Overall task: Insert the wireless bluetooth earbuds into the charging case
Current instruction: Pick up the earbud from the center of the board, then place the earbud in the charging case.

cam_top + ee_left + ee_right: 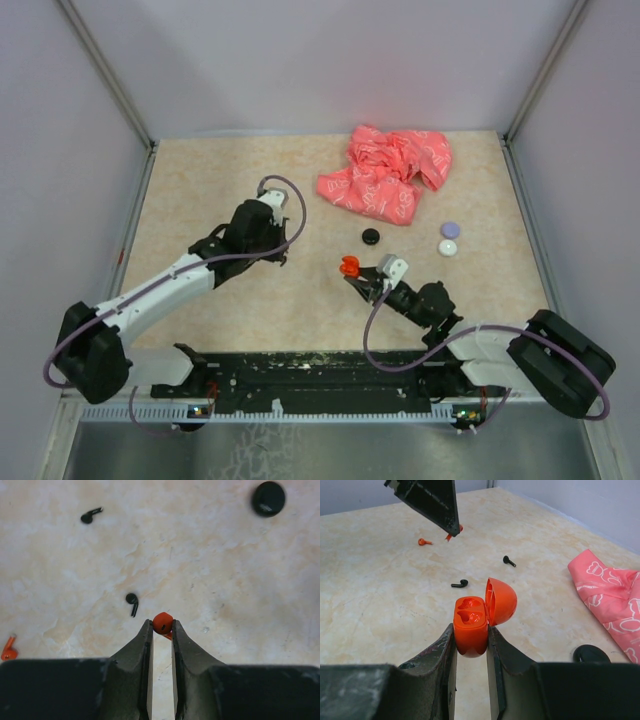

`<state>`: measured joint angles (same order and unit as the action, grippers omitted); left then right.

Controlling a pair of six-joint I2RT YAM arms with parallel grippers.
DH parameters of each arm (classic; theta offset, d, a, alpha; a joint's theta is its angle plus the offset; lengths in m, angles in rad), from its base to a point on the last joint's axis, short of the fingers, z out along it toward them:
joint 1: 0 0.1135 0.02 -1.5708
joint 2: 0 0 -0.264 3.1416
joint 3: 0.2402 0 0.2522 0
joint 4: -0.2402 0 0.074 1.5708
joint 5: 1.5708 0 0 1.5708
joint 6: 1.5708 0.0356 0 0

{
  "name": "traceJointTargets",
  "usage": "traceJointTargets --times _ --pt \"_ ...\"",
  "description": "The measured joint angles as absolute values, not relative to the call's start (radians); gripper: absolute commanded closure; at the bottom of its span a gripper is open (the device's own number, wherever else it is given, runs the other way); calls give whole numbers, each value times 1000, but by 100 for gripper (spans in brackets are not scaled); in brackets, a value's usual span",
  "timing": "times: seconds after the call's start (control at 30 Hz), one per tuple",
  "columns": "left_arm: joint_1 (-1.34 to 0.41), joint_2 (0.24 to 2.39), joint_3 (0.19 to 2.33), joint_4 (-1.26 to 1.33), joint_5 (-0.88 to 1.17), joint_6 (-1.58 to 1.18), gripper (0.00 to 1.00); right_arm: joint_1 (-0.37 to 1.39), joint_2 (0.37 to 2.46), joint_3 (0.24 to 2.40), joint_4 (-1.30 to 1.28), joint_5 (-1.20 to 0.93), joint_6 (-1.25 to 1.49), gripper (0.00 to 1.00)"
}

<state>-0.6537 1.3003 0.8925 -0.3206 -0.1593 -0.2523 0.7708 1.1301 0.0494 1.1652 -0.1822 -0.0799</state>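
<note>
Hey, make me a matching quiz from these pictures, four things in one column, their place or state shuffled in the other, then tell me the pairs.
Column one: 1 orange charging case; 2 pink cloth; 3 black earbuds; 4 left gripper.
Column two: A crumpled at the far side of the table; B shut on an orange earbud; C two small pieces lying apart, ungripped; D lid open, held in the right gripper.
Pairs: 1-D, 2-A, 3-C, 4-B.

Bright, even, diffuse light; faint soft shadows; mild blur.
</note>
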Motion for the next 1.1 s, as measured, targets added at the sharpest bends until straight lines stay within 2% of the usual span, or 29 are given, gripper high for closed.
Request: traceJointTargets --times 0.43,0.67,0.93,1.1 --pt "-843 1066 756 -1 -103 -49 88 777 1140 102 1200 -178 -147 100" --pt "-880 1041 711 155 -51 74 86 777 1181 113 1269 -178 -176 100" --pt "-893 1006 570 388 84 264 85 777 1201 113 1305 -179 -191 100" --pt "-894 1006 558 480 189 348 86 777 1200 113 1315 -181 -191 100"
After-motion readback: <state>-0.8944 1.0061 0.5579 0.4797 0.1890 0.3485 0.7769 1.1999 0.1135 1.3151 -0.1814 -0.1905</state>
